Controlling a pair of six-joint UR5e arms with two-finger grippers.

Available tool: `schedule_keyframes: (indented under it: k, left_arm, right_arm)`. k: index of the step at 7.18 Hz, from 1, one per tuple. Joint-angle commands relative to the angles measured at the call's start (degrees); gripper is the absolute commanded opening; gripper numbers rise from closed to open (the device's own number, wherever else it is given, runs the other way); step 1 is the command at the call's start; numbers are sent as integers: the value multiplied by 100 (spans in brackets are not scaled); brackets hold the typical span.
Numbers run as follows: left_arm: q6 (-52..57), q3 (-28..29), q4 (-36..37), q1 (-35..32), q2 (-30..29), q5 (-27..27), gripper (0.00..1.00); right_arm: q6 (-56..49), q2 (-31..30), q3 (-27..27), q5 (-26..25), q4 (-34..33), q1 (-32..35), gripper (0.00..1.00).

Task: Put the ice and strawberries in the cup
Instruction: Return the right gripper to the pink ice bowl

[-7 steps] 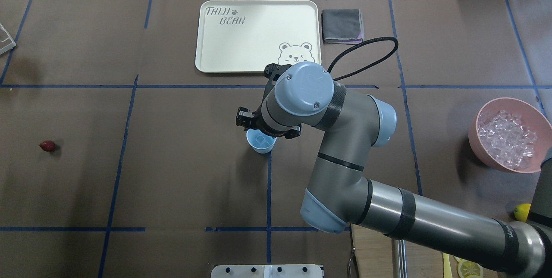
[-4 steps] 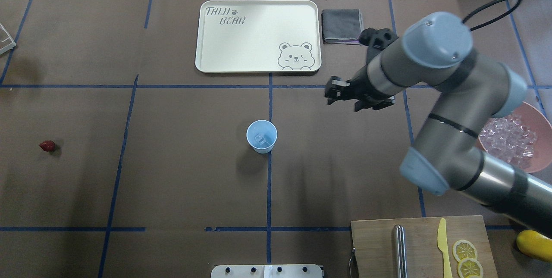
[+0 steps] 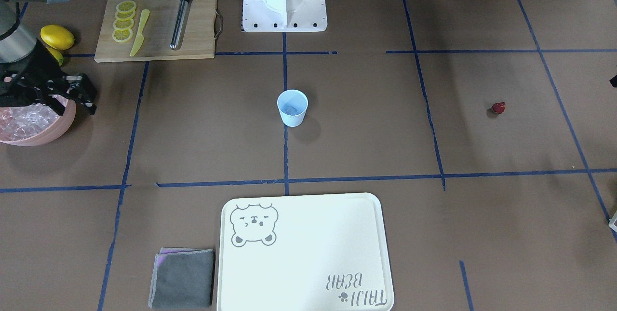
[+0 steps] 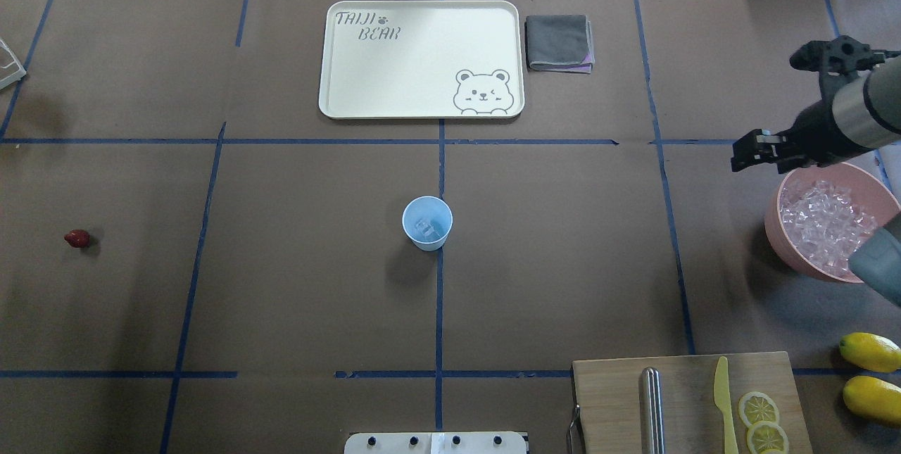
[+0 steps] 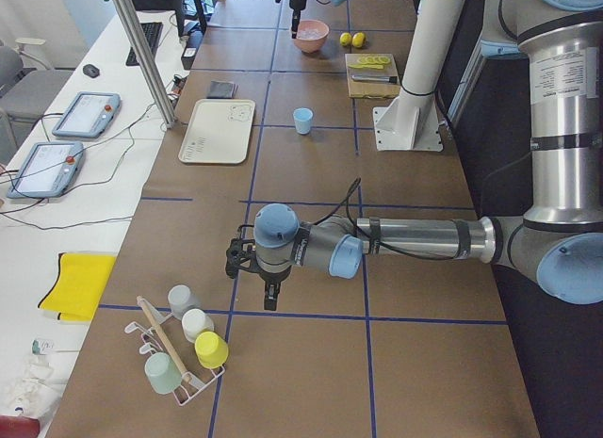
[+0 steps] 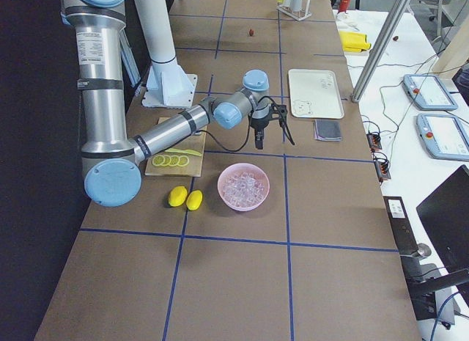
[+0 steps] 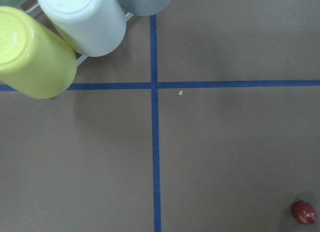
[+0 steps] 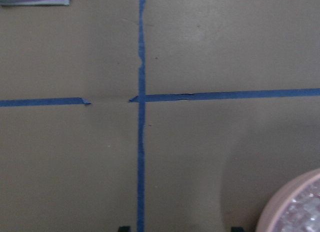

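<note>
We are seeing the right claw (image 4: 757,151) hanging just beside the pink bowl (image 4: 774,232), fingers apart, gripping nothing. The pale blue cup (image 4: 426,223) is standing upright mid-counter (image 4: 281,299) with some ice (image 4: 424,228) inside. More ice is filling the bowl near the counter's right edge. The strawberry (image 4: 77,238) is lying near the left edge, well apart from the cup. The left claw (image 5: 268,292) is hovering at that end; we cannot tell its grip.

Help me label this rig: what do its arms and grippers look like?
The left arm and right arm are silver-grey tubes with pale blue joint caps, black bands and a looping black cable. The left gripper and right gripper are black.
</note>
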Motion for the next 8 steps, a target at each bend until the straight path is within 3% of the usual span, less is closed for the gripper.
schedule_keyframes:
  k: [1, 3, 6, 8]
  left_arm:
    - [-9, 0, 2, 0, 2, 9, 100]
    - [-9, 0, -6, 0, -7, 0, 100]
    - [-9, -9, 2, 0, -7, 0, 100]
    - [-9, -9, 2, 0, -7, 0, 100]
  right_arm:
    - [-323, -680, 143, -684, 132, 71, 77]
    - [-655, -917, 13, -786, 220, 80, 77]
    - [-666, -989, -409, -751, 992, 36, 77]
    - [-675, -980, -419, -751, 994, -104, 76]
